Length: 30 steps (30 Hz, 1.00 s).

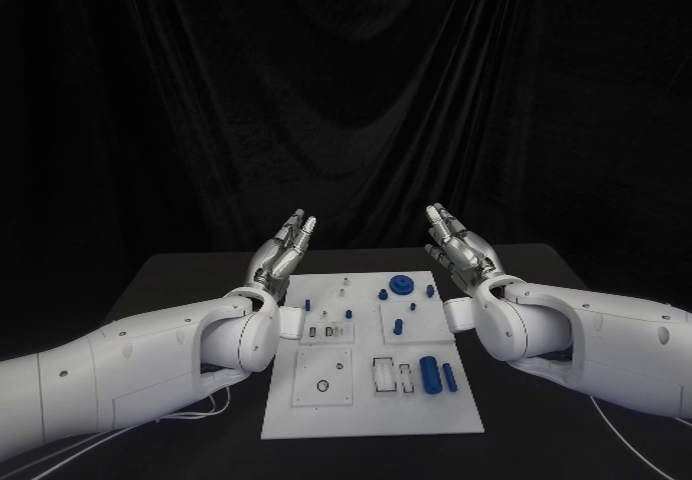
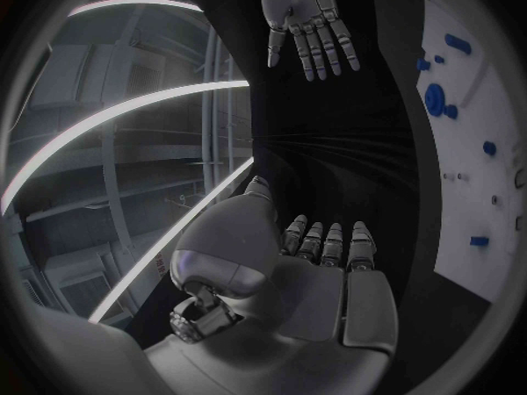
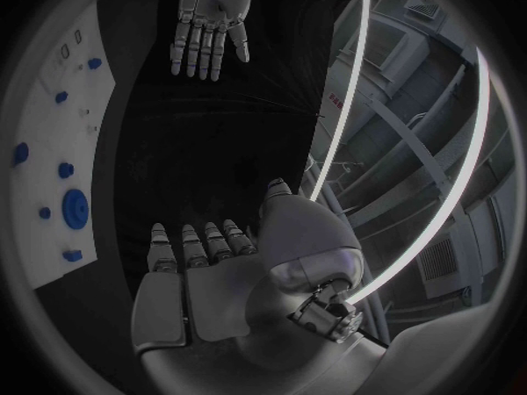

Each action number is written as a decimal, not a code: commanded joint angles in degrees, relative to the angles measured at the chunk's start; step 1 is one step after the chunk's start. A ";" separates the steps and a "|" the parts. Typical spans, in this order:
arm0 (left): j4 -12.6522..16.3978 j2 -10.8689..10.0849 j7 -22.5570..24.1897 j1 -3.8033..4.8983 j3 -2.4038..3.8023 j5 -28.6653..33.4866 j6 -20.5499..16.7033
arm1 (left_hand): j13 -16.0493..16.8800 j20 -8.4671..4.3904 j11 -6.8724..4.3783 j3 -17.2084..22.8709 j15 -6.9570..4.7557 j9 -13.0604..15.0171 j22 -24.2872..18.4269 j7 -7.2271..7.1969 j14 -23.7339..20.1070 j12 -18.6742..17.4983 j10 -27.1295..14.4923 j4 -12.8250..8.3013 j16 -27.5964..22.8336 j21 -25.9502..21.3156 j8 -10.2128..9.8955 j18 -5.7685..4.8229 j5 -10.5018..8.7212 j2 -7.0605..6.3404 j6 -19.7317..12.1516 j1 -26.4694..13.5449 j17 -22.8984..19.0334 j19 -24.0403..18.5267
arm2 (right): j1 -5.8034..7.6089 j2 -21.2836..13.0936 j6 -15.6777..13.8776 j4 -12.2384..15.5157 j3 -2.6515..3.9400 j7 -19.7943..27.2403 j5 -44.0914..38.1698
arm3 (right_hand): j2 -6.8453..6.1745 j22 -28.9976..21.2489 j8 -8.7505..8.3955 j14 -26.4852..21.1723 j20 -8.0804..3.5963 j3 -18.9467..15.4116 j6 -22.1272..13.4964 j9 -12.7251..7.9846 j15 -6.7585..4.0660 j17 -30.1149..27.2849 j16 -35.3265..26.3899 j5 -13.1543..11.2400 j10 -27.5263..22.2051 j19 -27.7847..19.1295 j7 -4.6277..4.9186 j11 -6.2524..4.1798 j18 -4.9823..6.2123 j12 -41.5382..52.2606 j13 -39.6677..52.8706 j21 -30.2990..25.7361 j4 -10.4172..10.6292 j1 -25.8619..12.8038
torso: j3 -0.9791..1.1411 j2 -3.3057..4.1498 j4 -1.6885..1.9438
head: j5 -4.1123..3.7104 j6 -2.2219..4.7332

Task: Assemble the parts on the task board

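Your robot's two hands stand raised over the far end of the black table (image 1: 173, 270), palms turned toward each other, one on either side of the white board (image 1: 372, 400). The left hand (image 1: 281, 250) hovers off the board's far left corner with its fingers (image 1: 299, 228) straight and lying close side by side, holding nothing. The right hand (image 1: 459, 245) mirrors it off the far right corner, fingers (image 1: 440, 222) likewise straight and close together, also holding nothing. Neither hand touches the board or anything on it.

You can see the board lying flat in the middle of the table, between the two white arms. On its far right part sit a round blue disc (image 1: 400, 284) and several small blue pieces (image 1: 428, 291) near it. Closer to you, on the near right part, two blue cylinders (image 1: 431, 375) lie side by side, just right of a pair of small rectangular frames (image 1: 384, 373). A small dark ring (image 1: 326, 384) lies on the near left panel.

From the left wrist, you see that hand's open palm (image 2: 319, 290) facing the right hand across the table.
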 commanded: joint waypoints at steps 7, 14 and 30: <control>-2.19 1.40 9.27 2.57 -3.23 7.49 19.90 | 0.07 1.83 1.22 -0.64 0.74 0.10 -0.06 -0.26 -0.12 0.44 0.03 0.76 -0.21 -0.35 0.24 0.80 0.40 0.88 0.40 2.85 -0.06 -0.03 | 2.97 -0.25 15.35 -0.71 -3.00 -2.64 6.68 | 0.16 -0.06 0.53 -0.01 1.45 -0.80 0.62 0.16 2.21 -0.09 -0.24 0.44 -0.02 0.08 0.23 2.01 0.79 -0.27 -0.07 -0.22 0.53 3.31 | -0.01 -0.04 -0.01 | 0.00 -0.02; -7.11 0.81 10.71 2.82 -3.98 -0.35 27.56 | 0.44 4.31 4.42 -0.48 3.67 0.28 -0.06 0.64 -0.12 2.25 0.35 0.76 -0.21 -0.35 0.45 0.65 0.85 1.16 1.61 4.11 -0.06 -0.03 | 2.72 -2.64 24.57 -2.98 -3.18 -2.42 2.06 | 0.08 -0.06 0.87 -0.01 1.82 -0.74 1.04 0.28 3.88 -0.09 -0.24 0.48 -0.02 0.08 1.03 3.02 0.86 -0.27 -0.07 -0.22 0.51 4.01 | -0.24 0.50 0.76 | 0.94 -3.96; -5.68 -3.92 14.60 2.79 -3.98 -9.44 23.18 | 1.24 7.18 7.09 -0.57 6.04 0.72 0.75 1.46 0.97 7.59 3.93 0.71 0.58 0.96 0.93 0.92 5.01 0.20 6.25 8.99 0.35 1.46 | 3.75 -7.32 22.49 -1.02 -3.18 -3.58 -14.65 | -2.58 4.43 4.05 18.04 5.10 1.54 7.45 1.33 9.09 6.16 10.37 7.16 1.11 17.76 6.60 11.03 -0.17 3.63 0.93 9.11 -1.25 15.91 | -0.59 1.62 1.76 | 0.84 -10.17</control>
